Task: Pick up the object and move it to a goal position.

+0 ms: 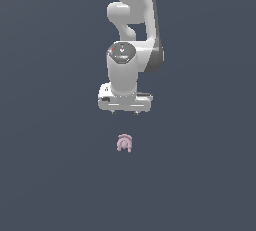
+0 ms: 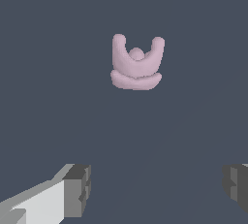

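Spread wide, the gripper (image 2: 157,189), fingertips in view, hangs apart from the object (image 2: 136,64).

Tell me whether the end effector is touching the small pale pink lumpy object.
Apart. The wrist view shows the pink object lying clear of both fingertips, bare surface between; the end effector is open.

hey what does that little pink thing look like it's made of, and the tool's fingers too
Pink object: looks like soft matte clay or rubber, with rounded lumpy shapes and no shine. It is a simulator render, so that's a guess. Tool fingers: pale grey, hard-looking bodies with darker ridged pads, possibly rubber.
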{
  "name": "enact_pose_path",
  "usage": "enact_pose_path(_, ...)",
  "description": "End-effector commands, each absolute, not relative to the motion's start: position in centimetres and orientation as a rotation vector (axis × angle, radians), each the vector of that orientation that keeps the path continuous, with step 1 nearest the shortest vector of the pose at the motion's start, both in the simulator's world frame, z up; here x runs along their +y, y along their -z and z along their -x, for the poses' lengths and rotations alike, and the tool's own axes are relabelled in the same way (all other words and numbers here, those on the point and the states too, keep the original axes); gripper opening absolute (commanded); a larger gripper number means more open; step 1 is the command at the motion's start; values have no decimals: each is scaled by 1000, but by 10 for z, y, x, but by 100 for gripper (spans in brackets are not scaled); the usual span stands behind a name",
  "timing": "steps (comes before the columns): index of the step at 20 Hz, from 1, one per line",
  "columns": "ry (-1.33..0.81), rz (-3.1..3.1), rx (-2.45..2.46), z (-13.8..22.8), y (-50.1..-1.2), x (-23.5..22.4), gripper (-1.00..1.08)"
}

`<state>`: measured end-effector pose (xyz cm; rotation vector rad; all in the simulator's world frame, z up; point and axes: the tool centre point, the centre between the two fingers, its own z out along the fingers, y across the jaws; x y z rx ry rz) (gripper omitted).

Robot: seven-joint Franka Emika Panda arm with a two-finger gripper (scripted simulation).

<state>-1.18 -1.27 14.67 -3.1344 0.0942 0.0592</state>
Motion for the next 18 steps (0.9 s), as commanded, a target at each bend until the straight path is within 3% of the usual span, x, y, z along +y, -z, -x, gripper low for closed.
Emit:
enact_pose_path(1,-59,3134,94,12,-147,-13,100)
enact_pose_path(18,-35,3151,2,-1,-153,9,100)
